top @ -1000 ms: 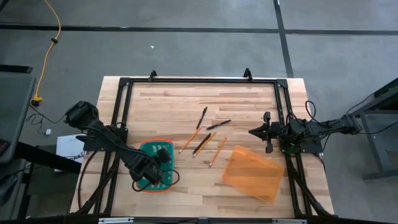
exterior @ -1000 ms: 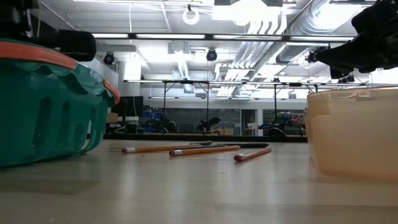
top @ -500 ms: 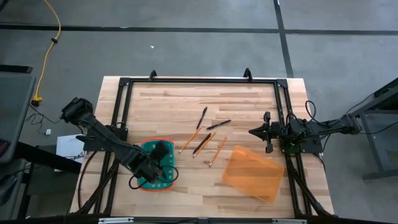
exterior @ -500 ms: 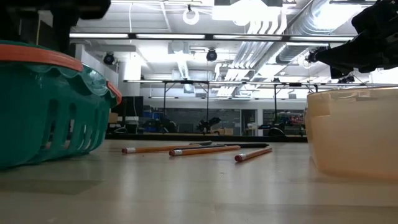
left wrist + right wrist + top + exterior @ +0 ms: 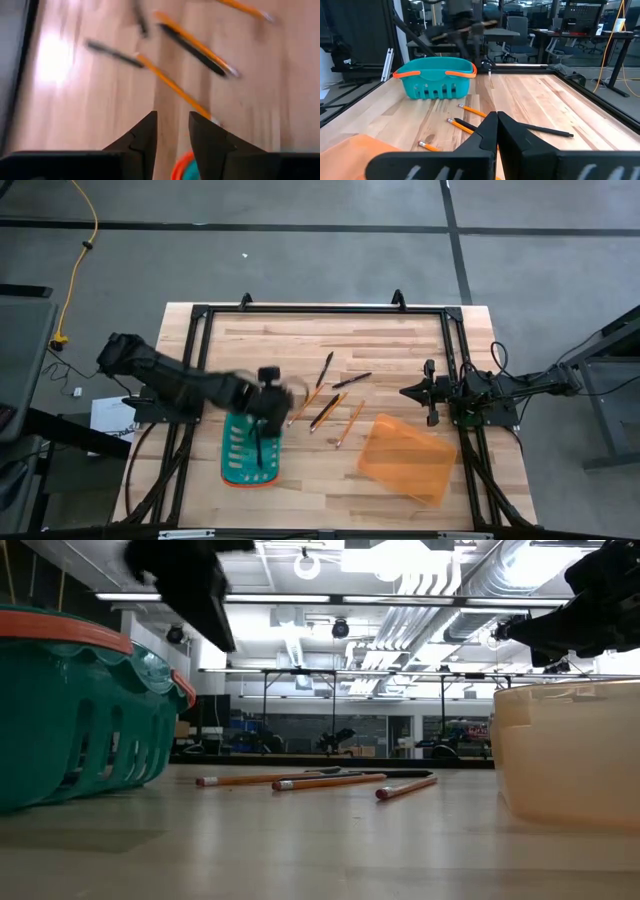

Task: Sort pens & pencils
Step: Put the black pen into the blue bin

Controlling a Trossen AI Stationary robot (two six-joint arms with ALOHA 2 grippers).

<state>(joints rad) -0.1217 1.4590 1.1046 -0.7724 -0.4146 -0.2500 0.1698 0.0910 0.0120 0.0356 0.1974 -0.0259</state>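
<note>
1. The worktop point(image 5: 400, 340) is pale wooden planking inside a black frame, set on a grey floor crossed by dark lines, with a yellow cable point(image 5: 80, 250) trailing at the far left.
2. In the low view, the room behind is a workshop with ceiling ducts, strip lights and dark racks.
3. A teal basket point(image 5: 250, 452) with an orange rim sits left of centre; an orange tray point(image 5: 408, 458) lies towards the right.
4. The pencils point(image 5: 350, 423) and pens point(image 5: 324, 369) lie loose between basket and tray, except one dark pen inside the basket.
5. The left tool point(image 5: 268, 392) is above the basket's far edge, close to the nearest pencil; its fingers point(image 5: 142, 140) stand slightly apart and hold nothing.
6. A second ago it was low over the basket; it has since swung up and towards the pencils.
7. The right tool point(image 5: 408, 393) waits at the right rail, closed and empty, unmoved.
</note>
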